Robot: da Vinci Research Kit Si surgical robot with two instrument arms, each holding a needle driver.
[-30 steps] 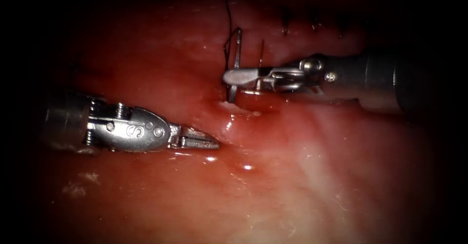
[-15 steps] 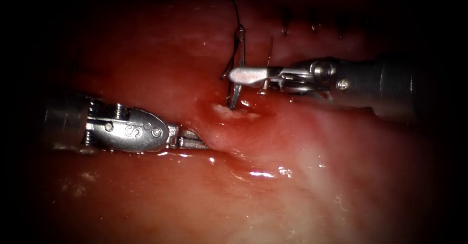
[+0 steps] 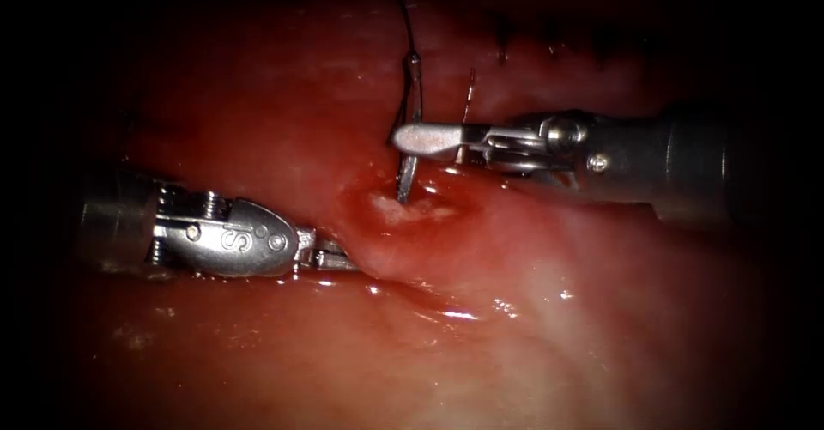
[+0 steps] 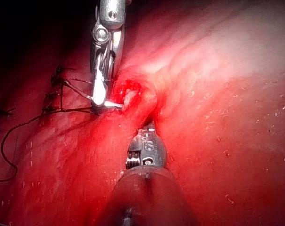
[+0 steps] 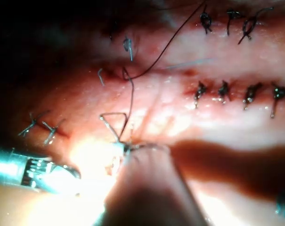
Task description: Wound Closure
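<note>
My right tool (image 3: 419, 137) comes in from the right, its jaws shut on the curved needle (image 3: 410, 104) at mid-curve. The needle stands nearly upright and its lower tip enters the tissue (image 3: 549, 310) at a pale raw patch of the cut (image 3: 403, 211). Dark thread (image 3: 405, 27) runs up from the needle's tail. My left tool (image 3: 336, 258) lies low on the left, jaws shut and pressed against a raised fold of tissue that hides their tips. In the left wrist view the right tool (image 4: 101, 96) holds the needle (image 4: 111, 104) beside the left tool (image 4: 149, 129).
Several finished stitches (image 3: 554, 44) sit in a row at the back right, also as knots (image 5: 236, 92) in the right wrist view. A loose thread end (image 3: 469, 87) sticks up behind the right tool. Red fluid (image 3: 446, 310) glistens in front of the cut.
The right tool has shifted and lowered the needle, whose tip sits deeper in the tissue. The tissue has risen into a fold over the left tool's jaw tips, which showed a second ago.
</note>
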